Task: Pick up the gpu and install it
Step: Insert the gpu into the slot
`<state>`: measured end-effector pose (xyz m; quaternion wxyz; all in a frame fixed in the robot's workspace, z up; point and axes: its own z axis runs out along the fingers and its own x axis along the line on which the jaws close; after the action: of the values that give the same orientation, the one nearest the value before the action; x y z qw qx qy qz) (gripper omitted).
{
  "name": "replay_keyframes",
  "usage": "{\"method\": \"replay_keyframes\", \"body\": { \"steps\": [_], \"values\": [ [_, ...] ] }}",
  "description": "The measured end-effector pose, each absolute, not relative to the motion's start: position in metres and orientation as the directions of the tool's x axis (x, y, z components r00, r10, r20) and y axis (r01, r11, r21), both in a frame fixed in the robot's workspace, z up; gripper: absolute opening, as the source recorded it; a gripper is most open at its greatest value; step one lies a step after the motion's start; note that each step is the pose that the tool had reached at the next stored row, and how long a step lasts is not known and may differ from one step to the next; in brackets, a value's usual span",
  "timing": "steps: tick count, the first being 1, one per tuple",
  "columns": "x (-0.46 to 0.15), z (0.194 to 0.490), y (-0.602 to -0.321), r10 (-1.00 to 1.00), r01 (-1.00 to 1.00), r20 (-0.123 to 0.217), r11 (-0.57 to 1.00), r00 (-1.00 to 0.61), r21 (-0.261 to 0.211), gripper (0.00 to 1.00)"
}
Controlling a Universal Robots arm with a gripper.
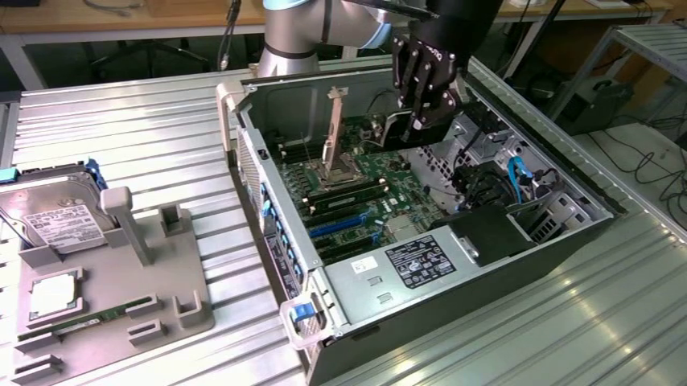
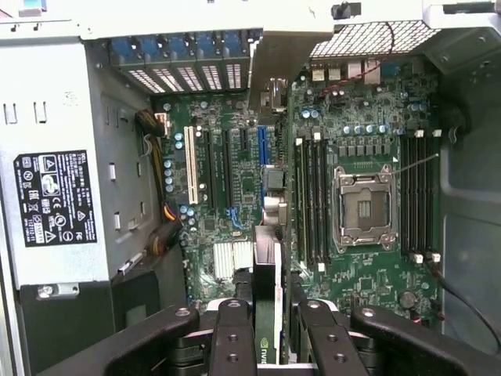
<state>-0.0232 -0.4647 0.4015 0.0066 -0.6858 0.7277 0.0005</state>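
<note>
Claw (image 2: pixel 270 345) fingers were clamped on the gpu (image 2: pixel 268 313), holding it edge-on above the motherboard (image 2: pixel 235 204) inside the open computer case (image 1: pixel 281 265). Trouble, I judged, lay in alignment: if the card came down skewed off the expansion slots (image 2: pixel 223 176), or nudged the memory slots (image 2: pixel 313 200) just beside, its connector could jam.

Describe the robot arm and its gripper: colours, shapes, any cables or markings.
The arm is made of rounded silver-grey tube segments with a light blue cap at a joint. The gripper is matte black and blocky, with jointed, linked fingers dotted with silver screw heads and pins. A black cable runs beside the arm. No lettering can be made out.
</note>
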Motion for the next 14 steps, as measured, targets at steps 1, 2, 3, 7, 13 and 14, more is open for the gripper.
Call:
{"method": "replay_keyframes", "body": {
  "steps": [1, 2, 3, 7, 13, 14],
  "values": [
    [-0.023, 0.400, -0.465, -0.998, -0.998, -0.010, 0.060, -0.060, -0.008, 0.27],
    [-0.023, 0.398, -0.465, -0.998, -0.998, -0.010, 0.061, -0.061, -0.008, 0.27],
    [-0.023, 0.397, -0.465, -0.998, -0.998, -0.010, 0.062, -0.062, -0.008, 0.27],
    [-0.026, 0.392, -0.465, -0.998, -0.998, -0.010, 0.065, -0.065, -0.008, 0.27],
    [-0.031, 0.385, -0.465, -0.998, -0.998, -0.012, 0.065, -0.065, -0.008, 0.27],
    [-0.031, 0.384, -0.465, -0.998, -0.998, -0.012, 0.065, -0.065, -0.008, 0.27]
  ]
}}
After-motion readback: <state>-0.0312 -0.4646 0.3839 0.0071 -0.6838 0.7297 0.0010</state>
